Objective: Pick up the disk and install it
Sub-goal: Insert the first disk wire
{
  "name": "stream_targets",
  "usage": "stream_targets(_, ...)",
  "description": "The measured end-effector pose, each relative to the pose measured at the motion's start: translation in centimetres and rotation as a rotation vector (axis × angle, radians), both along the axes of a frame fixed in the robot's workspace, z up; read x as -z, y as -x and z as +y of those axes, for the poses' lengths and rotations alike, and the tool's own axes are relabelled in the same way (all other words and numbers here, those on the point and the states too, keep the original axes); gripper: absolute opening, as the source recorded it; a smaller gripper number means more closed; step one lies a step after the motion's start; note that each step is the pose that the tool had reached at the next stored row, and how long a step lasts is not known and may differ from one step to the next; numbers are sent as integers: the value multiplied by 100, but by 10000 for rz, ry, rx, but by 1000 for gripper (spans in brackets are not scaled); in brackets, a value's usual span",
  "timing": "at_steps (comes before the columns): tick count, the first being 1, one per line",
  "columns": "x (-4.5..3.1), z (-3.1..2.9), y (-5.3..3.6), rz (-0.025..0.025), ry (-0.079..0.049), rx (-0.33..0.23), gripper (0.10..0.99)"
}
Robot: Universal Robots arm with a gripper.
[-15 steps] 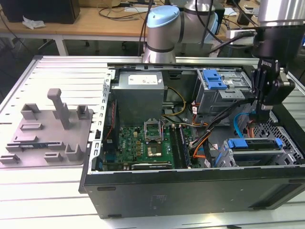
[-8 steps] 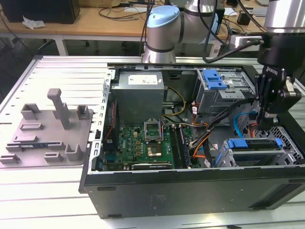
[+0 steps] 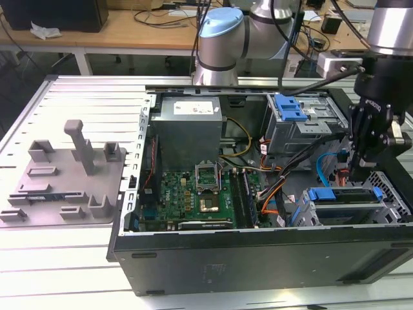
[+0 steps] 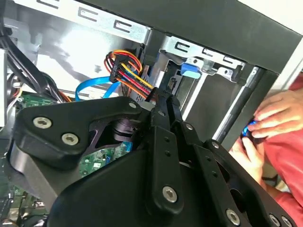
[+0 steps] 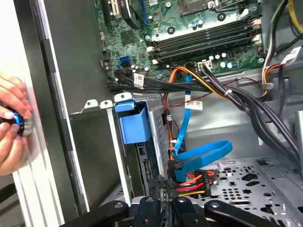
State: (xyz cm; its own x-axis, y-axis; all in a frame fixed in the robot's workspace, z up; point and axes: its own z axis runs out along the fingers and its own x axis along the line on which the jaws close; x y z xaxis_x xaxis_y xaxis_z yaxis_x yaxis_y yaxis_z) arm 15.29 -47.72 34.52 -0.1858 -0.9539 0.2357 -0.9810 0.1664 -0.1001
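Disk (image 3: 348,212) looks seated in the bay at the exterior view's right. End effector (image 3: 357,174) is closed on the power connector, just above it. Install looks nearly done.

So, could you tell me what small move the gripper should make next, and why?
Probably a slow, straight move of the power connector to the disk's socket. The gripper, jaws shut on the connector, sits low beside the drive cage, close to the blue SATA cable, and the disk already looks seated between its blue rails. Moving sideways might snag those wires.
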Motion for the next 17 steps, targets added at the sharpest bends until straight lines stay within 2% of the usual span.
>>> stream_targets(1, 1, -41, 1, 0, -122, -3, 169)
stream_targets(3, 0, -131, 0, -3, -242, -6, 169)
stream_targets(7, -4, -217, 0, -16, -350, -11, 169)
stream_targets(12, -7, -247, 0, -57, -948, -76, 169)
stream_targets(15, -9, -289, 1, -141, -1418, -147, 169)
stream_targets(17, -11, -303, 0, -170, -1546, -173, 169)
